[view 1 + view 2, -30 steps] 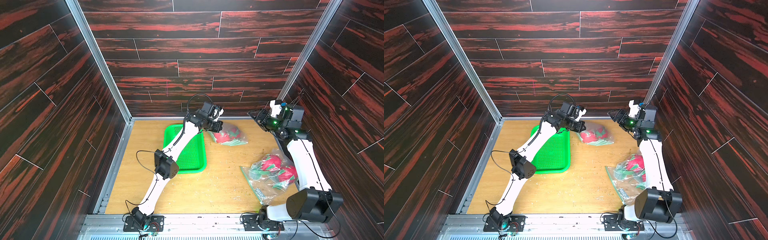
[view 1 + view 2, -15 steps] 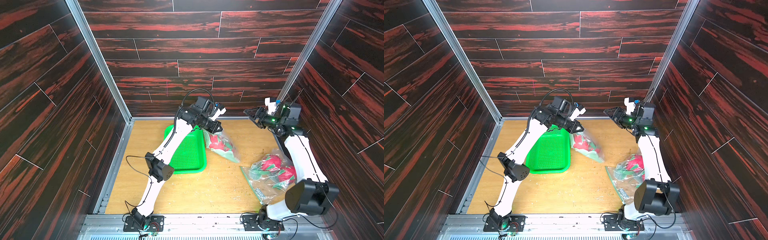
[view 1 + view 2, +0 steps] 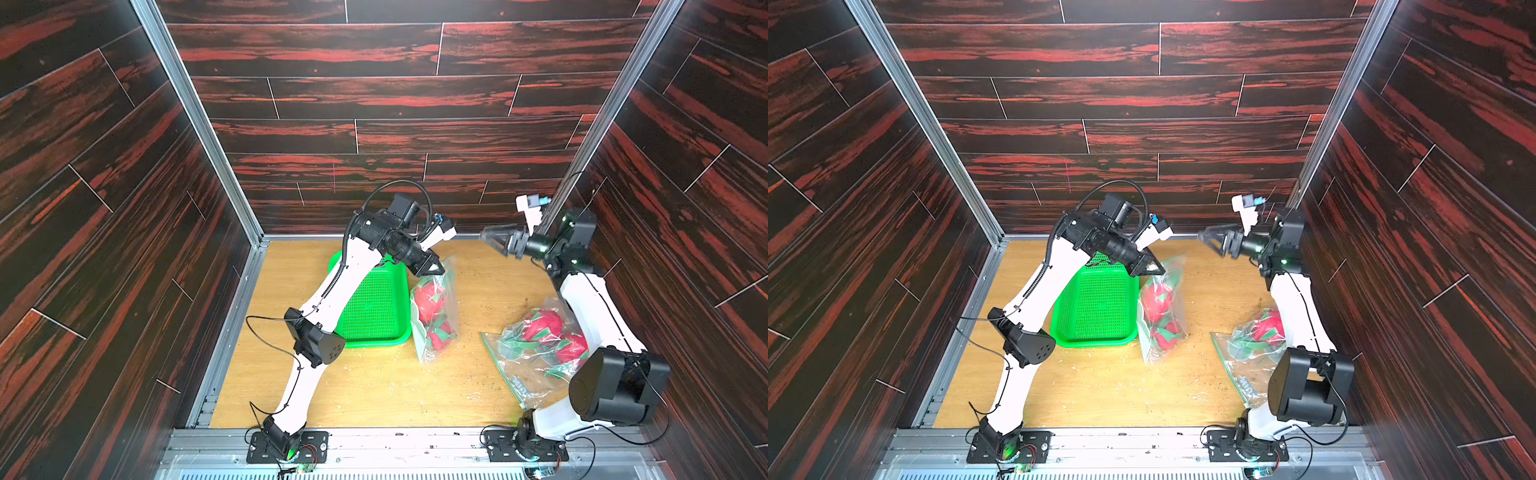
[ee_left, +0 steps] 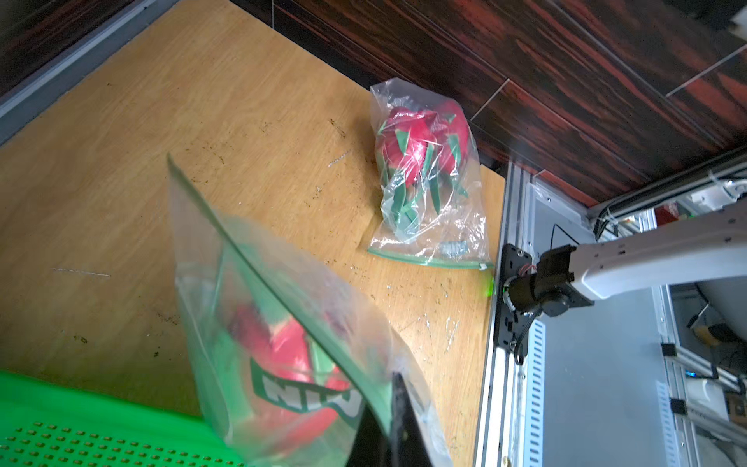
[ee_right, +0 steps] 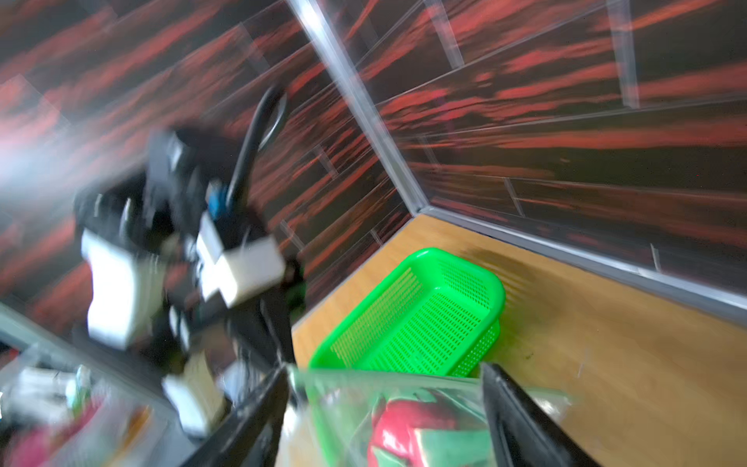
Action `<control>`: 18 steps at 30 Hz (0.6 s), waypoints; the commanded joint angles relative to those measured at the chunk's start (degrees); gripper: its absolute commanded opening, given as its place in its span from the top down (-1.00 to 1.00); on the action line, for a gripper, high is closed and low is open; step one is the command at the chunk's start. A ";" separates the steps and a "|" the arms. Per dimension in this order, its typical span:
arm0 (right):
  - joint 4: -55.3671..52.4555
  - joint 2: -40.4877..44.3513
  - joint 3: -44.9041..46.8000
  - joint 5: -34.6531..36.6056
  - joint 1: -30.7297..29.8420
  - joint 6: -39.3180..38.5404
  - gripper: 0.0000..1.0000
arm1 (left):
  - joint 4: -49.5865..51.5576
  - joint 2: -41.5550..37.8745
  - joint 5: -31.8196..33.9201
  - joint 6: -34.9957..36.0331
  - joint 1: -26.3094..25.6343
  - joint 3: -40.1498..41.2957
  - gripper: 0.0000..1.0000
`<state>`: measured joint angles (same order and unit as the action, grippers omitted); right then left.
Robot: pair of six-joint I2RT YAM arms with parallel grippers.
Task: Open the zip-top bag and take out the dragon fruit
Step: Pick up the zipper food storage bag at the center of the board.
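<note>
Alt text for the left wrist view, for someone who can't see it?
The left gripper's fingers are shut on the green zip edge of a clear plastic zip-top bag of red-and-green toy dragon fruit, which hangs beside a green perforated plastic basket. Beyond it, a second such bag lies on the wooden table.

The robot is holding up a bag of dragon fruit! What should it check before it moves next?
1. Left pincer shut on the hanging bag's top corner: ok.
2. Right pincer open, ready to grab: ok.
3. Right pincer at the bag's top edge: not ok, it is apart from it.
4. Zip open: cannot tell.
5. Dragon fruit out of the bag: not ok, it is inside.
</note>
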<state>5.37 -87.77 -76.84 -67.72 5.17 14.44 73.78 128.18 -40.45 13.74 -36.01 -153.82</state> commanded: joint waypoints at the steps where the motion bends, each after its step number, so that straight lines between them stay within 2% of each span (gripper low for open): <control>1: 9.18 2.32 5.36 -9.65 -0.73 -16.13 -0.60 | 3.39 -7.27 -2.59 6.64 -0.03 -0.90 1.00; 3: 14.93 3.42 9.31 -10.84 -1.52 -21.14 -0.66 | 5.28 -8.08 -1.49 9.03 0.01 -0.41 1.00; 5: 11.97 3.66 10.29 -10.25 -2.75 -30.44 -0.75 | 6.75 -8.97 -1.28 11.81 0.00 0.63 1.00; 7: 1.78 2.76 7.09 -8.74 -4.51 -41.27 -0.75 | 7.10 -10.06 -0.44 13.58 0.01 2.23 1.00; 10: -22.31 -0.48 -1.70 -5.17 -8.56 -63.61 -0.75 | 7.42 -11.38 0.33 16.94 0.01 4.32 1.00; 13: -30.46 -3.71 -6.31 -2.82 -11.54 -71.94 -0.75 | 8.77 -12.19 0.03 20.63 -0.02 4.53 1.00; 18: -39.87 -7.06 -11.22 -0.79 -15.75 -81.63 -0.76 | 9.03 -13.04 0.33 23.41 -0.01 5.88 1.00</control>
<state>-21.30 -92.33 -85.73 -70.39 -9.06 -54.81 82.61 120.75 -37.36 32.82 -36.01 -147.72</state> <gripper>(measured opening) 0.879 0.053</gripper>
